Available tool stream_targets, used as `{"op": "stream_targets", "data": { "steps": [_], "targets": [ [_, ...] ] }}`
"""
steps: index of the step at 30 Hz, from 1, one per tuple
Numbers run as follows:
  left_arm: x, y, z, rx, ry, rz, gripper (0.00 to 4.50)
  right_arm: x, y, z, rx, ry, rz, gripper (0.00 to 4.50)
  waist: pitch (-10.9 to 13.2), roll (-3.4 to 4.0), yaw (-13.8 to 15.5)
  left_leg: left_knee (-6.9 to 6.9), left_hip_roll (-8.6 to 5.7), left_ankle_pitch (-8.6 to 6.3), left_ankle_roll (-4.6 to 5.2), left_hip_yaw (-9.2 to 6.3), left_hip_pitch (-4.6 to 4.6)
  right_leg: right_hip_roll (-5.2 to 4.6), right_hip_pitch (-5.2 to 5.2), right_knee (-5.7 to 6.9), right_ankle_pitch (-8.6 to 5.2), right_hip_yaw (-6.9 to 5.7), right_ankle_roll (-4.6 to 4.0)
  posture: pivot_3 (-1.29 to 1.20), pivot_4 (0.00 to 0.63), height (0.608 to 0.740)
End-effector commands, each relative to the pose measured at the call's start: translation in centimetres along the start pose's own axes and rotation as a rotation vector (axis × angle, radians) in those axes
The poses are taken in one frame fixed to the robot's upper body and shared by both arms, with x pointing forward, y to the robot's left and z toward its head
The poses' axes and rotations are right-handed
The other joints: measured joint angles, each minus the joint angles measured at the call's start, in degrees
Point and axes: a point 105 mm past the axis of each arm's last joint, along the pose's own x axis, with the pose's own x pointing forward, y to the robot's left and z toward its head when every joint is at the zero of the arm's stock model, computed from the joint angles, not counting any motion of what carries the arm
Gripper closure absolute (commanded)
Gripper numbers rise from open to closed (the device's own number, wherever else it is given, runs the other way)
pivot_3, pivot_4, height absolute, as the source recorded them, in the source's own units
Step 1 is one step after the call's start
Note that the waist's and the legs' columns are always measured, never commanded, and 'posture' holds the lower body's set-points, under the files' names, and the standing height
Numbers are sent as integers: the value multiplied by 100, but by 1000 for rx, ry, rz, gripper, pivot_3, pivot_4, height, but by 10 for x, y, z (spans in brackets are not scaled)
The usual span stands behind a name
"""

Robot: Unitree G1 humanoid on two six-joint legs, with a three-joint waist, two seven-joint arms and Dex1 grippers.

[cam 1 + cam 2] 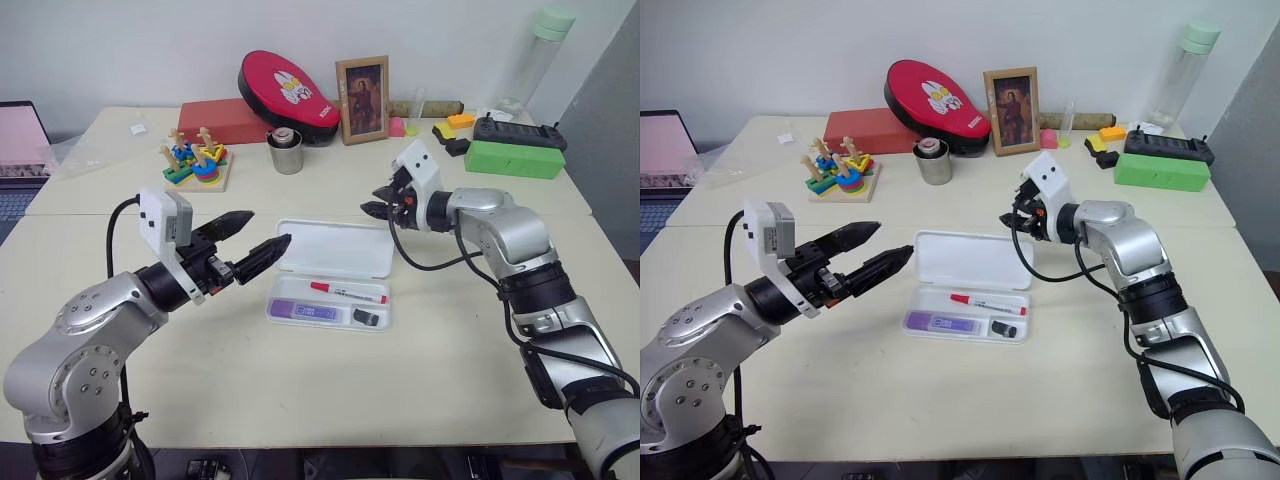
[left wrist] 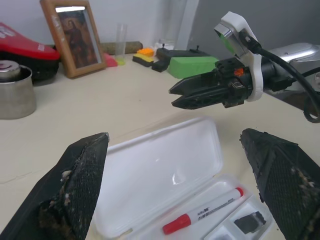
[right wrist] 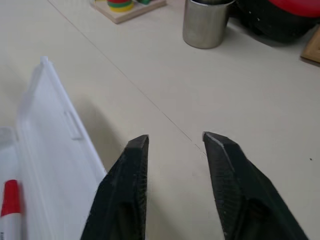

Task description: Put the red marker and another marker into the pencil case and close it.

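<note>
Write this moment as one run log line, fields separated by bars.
pencil case: lid open | red marker: inside | purple highlighter: inside | left gripper: open, empty | right gripper: empty, behind lid

The pencil case [image 1: 335, 250] is made of smooth white plastic with a slight gloss; a small reflection is seen on its open lid. The red marker [image 1: 347, 292] has a smooth white plastic barrel. The table [image 1: 300, 400] is matt and pale, with a fine seam across it. A brushed metal cup [image 1: 286, 152] is seen in the upper middle of the frame, beside a wooden picture frame [image 1: 363, 100]. The fingers [image 2: 75, 185] of the left gripper [image 1: 255, 238] look black, rough and dusty. The right arm [image 1: 500, 230] is covered in smooth silver metal.
</note>
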Motion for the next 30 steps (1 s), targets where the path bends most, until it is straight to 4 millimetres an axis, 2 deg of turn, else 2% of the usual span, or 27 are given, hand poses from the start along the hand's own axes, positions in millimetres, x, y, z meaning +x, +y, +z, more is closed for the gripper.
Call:
{"op": "stream_targets", "data": {
  "steps": [1,2,4,7,15,17,20,23,26,30],
  "targets": [
    [-5,-4,9,52,-19,1,0,3,7,12,-81,-21,31,3700,0,0,-5,-1,0,0,0,0,0,0,0,0,0,0,0,0,150,740],
    [-5,-4,9,52,-21,1,0,3,10,12,-85,-20,46,4102,0,0,-5,-1,0,0,0,0,0,0,0,1,0,1,0,0,150,740],
    [-5,-4,10,58,-23,2,0,1,18,10,-105,-13,95,4445,0,0,0,-1,0,0,0,0,0,0,0,0,0,0,0,0,150,740],
    [-5,-4,11,72,-14,0,0,-7,39,6,-153,-9,219,4445,0,1,7,-2,0,0,0,0,0,0,0,-1,0,0,0,0,150,740],
    [-3,-9,10,73,4,-39,0,-27,76,-4,-227,7,407,4445,0,0,3,-3,0,-9,16,0,1,0,0,1,0,0,0,0,150,740],
    [-2,-8,11,81,9,-42,0,-29,81,2,-245,-45,423,4445,0,0,3,-3,0,-9,16,0,1,0,0,1,0,1,0,0,150,740],
    [-1,-10,13,79,4,-58,0,-26,65,24,-204,-134,342,4445,0,0,-18,-3,1,-10,17,0,3,0,0,2,0,1,0,0,150,740],
    [-1,-13,14,75,4,-75,0,-20,29,35,-164,-156,174,4445,0,0,-9,-3,0,-9,16,0,3,0,1,3,0,1,0,0,150,740],
    [-1,-14,14,74,8,-81,0,-10,1,20,-160,-75,57,4445,0,0,1,-3,0,-9,16,0,4,0,1,2,0,1,0,0,150,740],
    [0,-15,14,82,12,-86,0,2,-19,-7,-264,61,-37,4445,0,0,1,-8,0,-7,13,1,3,0,0,-6,0,1,0,0,150,740]
  ]
}}
